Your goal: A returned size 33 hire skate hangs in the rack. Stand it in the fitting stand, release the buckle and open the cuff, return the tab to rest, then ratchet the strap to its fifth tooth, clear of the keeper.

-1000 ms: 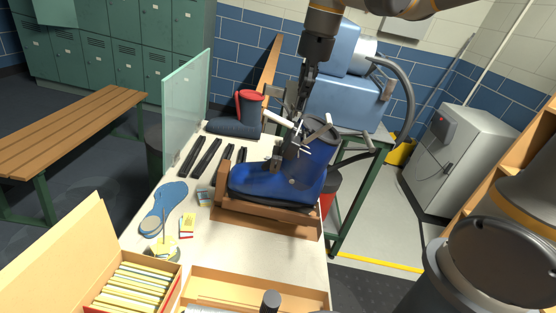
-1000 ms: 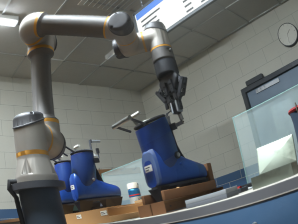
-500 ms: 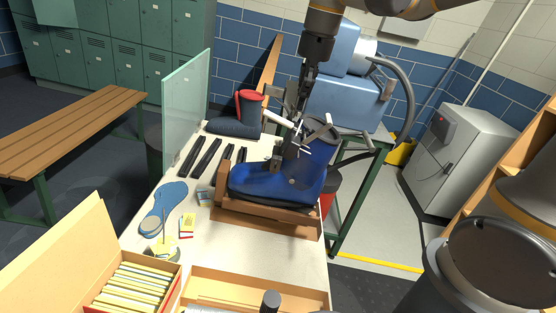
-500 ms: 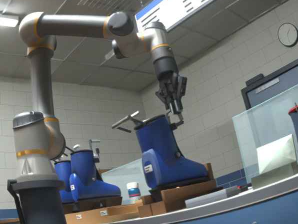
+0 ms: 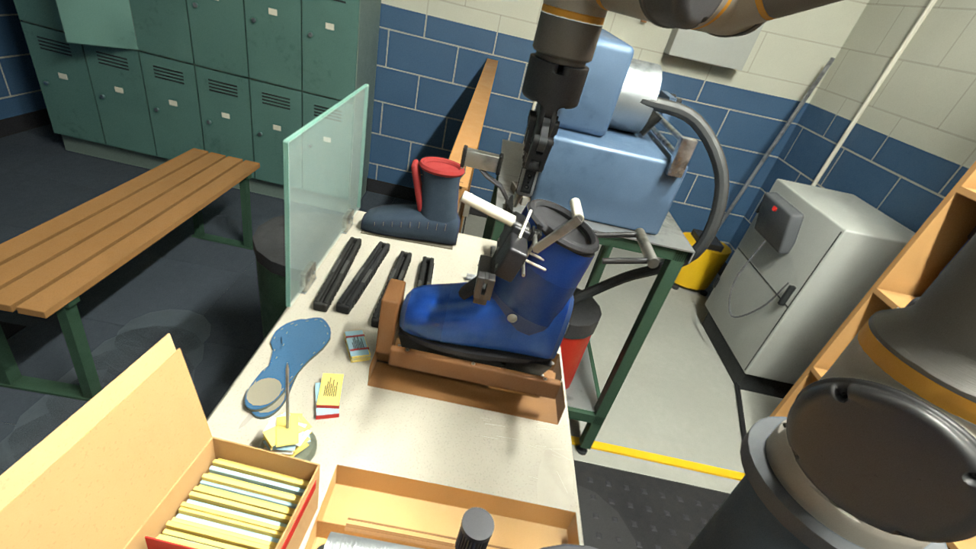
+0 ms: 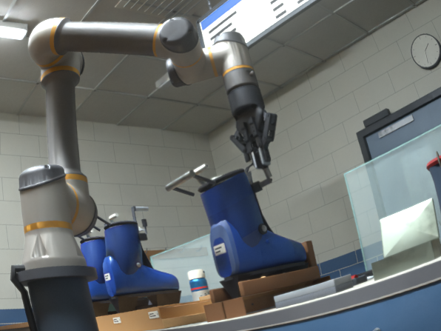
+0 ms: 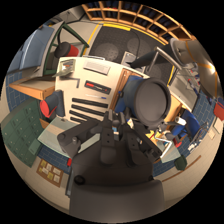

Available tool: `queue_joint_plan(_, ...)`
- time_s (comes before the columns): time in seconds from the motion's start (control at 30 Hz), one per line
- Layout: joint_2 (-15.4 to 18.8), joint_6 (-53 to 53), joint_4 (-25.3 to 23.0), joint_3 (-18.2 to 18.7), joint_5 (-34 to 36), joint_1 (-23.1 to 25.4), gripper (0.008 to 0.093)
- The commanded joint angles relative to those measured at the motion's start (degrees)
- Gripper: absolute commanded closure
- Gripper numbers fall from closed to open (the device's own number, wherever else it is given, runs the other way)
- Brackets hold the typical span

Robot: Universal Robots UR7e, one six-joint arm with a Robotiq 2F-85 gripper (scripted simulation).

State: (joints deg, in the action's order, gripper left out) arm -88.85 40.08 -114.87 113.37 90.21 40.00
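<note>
The blue skate (image 5: 495, 300) (image 6: 247, 226) (image 7: 141, 99) stands upright in the wooden fitting stand (image 5: 464, 372) (image 6: 266, 286) on the white table, its dark cuff rim facing up. A grey buckle assembly (image 5: 508, 256) with white-tipped levers sits on the front of the cuff. The buckle's thin tab (image 6: 259, 174) at the front of the cuff top is held in my gripper (image 5: 522, 188) (image 6: 261, 163) (image 7: 115, 120), which reaches down from above and is closed on it.
Behind the table a blue machine (image 5: 600, 157) sits on a green-legged stand, beside a dark boot with a red top (image 5: 426, 205). A glass screen (image 5: 324, 184) stands at the table's left edge. Black rails (image 5: 362, 273), an insole (image 5: 290, 358) and card boxes (image 5: 232, 502) lie nearer the front. Two more blue skates (image 6: 122, 263) stand by the arm's base.
</note>
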Motion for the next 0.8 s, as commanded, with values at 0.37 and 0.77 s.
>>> queue_joint_plan(0.37, 0.12, -0.13, 0.21, -0.07, -0.21, -0.05, 0.0934)
queue_joint_plan(0.77, 0.13, -0.14, 0.22, -0.07, -0.21, -0.05, 0.0764)
